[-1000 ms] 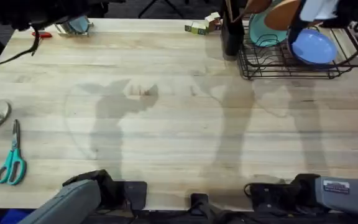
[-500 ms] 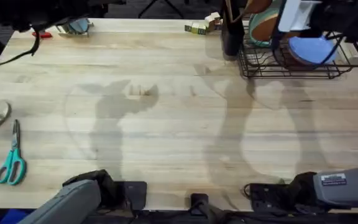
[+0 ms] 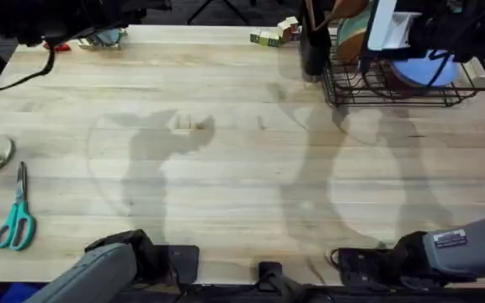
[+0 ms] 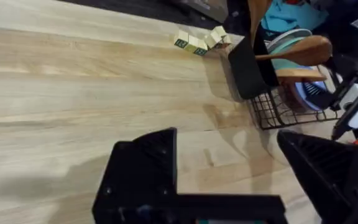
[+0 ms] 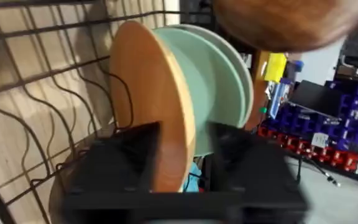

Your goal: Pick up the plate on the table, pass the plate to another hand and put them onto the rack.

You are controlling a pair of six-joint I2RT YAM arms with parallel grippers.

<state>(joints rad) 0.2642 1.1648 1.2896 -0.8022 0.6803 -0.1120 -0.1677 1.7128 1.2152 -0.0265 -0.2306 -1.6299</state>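
Around our right claw (image 5: 182, 155) there is little room: the plate (image 5: 157, 99) stands upright between its fingers, a teal plate (image 5: 219, 81) stands just beside it, and the wires of the rack (image 5: 36, 81) rise close on the other side. Ahead of our left claw (image 4: 229, 180) the desk (image 4: 73, 81) lies open up to the rack's corner.
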